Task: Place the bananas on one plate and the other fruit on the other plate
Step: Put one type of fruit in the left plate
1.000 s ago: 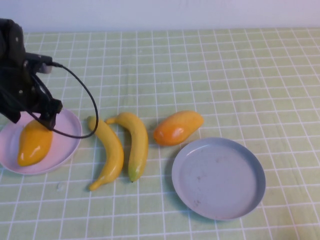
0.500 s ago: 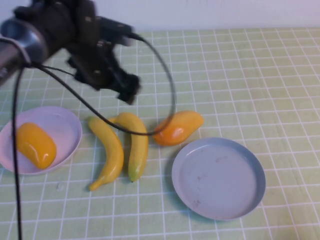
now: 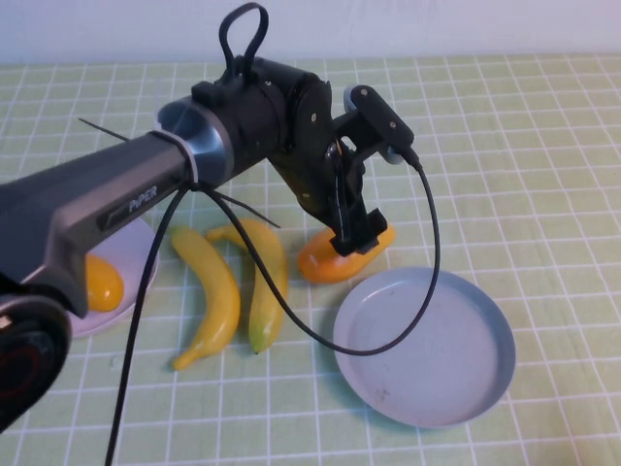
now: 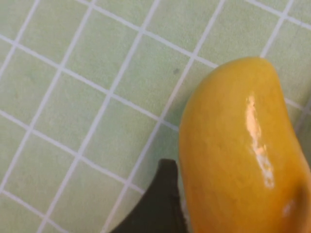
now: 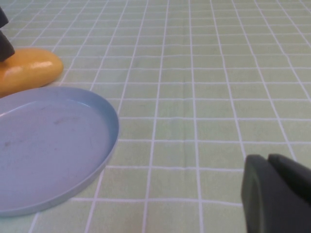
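Note:
Two yellow bananas [image 3: 212, 291] [image 3: 264, 277] lie side by side on the checked cloth, between the plates. The yellow-orange fruit [image 3: 100, 282] rests on the pink plate [image 3: 136, 272] at the left, partly hidden by my left arm. The deeper orange fruit [image 3: 335, 260] [image 4: 238, 150] lies on the cloth just beyond the bare grey-blue plate [image 3: 424, 347]. My left gripper [image 3: 353, 238] [image 4: 245, 190] hangs open low over this fruit, one dark finger [image 4: 158, 204] beside it. My right gripper [image 5: 279, 194] is shut, low over the cloth to the right of the blue plate [image 5: 48, 145].
The left arm's black cable [image 3: 427, 243] loops over the cloth and the blue plate's left side. A green checked cloth [image 3: 505, 146] covers the table, with a white wall behind it.
My left arm has swung right from the pink plate, where the yellow-orange fruit stays, to the deeper orange fruit. Its jaws stayed open. The right gripper has not moved.

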### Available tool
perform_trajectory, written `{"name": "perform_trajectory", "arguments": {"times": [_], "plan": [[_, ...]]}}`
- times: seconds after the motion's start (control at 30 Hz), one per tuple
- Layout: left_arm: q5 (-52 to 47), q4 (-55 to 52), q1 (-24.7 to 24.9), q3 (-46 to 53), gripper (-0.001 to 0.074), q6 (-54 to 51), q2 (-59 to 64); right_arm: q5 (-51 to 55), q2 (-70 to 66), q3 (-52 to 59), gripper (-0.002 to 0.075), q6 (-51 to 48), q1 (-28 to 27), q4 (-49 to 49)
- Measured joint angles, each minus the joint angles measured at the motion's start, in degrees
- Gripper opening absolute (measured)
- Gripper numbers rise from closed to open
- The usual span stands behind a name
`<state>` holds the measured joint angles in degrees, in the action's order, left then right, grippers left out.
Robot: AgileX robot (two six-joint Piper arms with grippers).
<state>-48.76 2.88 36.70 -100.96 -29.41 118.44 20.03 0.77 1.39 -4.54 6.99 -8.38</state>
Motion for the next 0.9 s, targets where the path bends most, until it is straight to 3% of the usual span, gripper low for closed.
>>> {"name": "perform_trajectory", "arguments": {"times": [0.63, 0.8, 0.9], "plan": [[2.9, 2.7, -3.0, 0.0, 0.0660, -2.8, 6.6, 0.0, 0.0, 0.0, -0.0017, 0.0, 0.0, 0.0], [2.9, 3.0, -3.2, 0.0, 0.0561, -2.8, 7.2, 0.0, 0.0, 0.0, -0.0017, 0.0, 0.0, 0.0], [3.0, 3.0, -3.2, 0.0, 0.0564, -2.8, 7.1, 0.0, 0.0, 0.0, -0.0017, 0.0, 0.0, 0.0]]}}
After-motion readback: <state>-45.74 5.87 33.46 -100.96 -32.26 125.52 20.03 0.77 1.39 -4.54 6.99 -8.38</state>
